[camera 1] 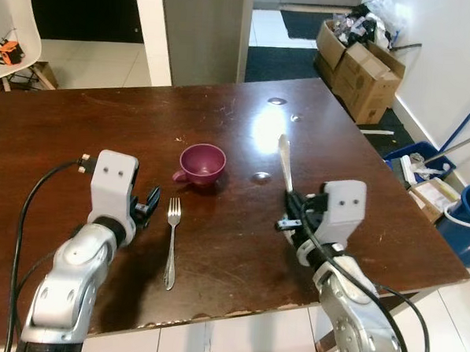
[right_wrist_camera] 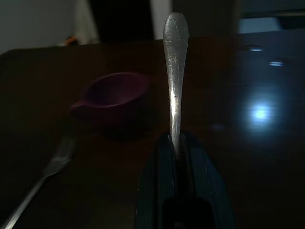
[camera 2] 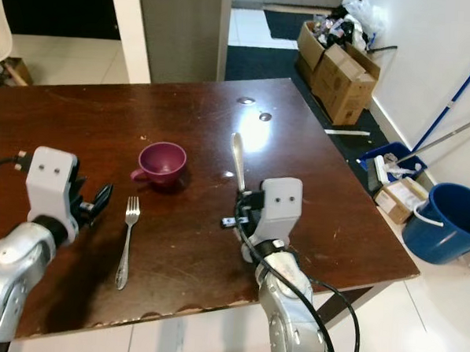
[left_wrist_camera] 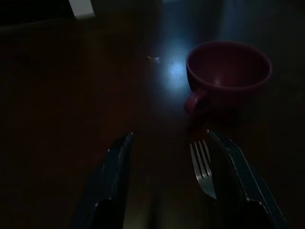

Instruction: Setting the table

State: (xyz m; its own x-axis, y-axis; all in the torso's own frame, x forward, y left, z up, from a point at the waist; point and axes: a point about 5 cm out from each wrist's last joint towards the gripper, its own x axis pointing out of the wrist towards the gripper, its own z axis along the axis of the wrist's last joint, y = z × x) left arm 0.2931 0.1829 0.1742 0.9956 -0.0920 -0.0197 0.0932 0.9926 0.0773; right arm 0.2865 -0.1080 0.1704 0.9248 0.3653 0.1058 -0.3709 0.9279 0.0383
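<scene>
The right gripper (camera 1: 293,214) is clenched on a slim silver metal utensil handle (camera 1: 285,161), which sticks out forward over the dark brown wooden table (camera 1: 56,135). The handle's rounded, flattened end (right_wrist_camera: 175,26) shows clearly, scuffed and dull; the working end is hidden between the black fingers (right_wrist_camera: 157,191), so whether it is a knife or a spoon cannot be told. Behind the fingers sits a boxy white wrist housing (camera 1: 344,205) on the silver arm.

The left gripper (camera 1: 148,201) moves above the table with its fingers spread apart and nothing between them; its wrist view is very dark. Just beside it lies a silver metal fork (camera 1: 171,244), tines pointing away from the robot, its handle reaching toward the table's near edge. In the left wrist view one finger (left_wrist_camera: 233,167) cuts off part of the fork.

Just beyond the fork's tines stands a small round maroon cup (camera 1: 202,166), upright, glossy, its handle turned toward the robot's left. The tabletop is polished, with a bright glare patch and fine scratches.
</scene>
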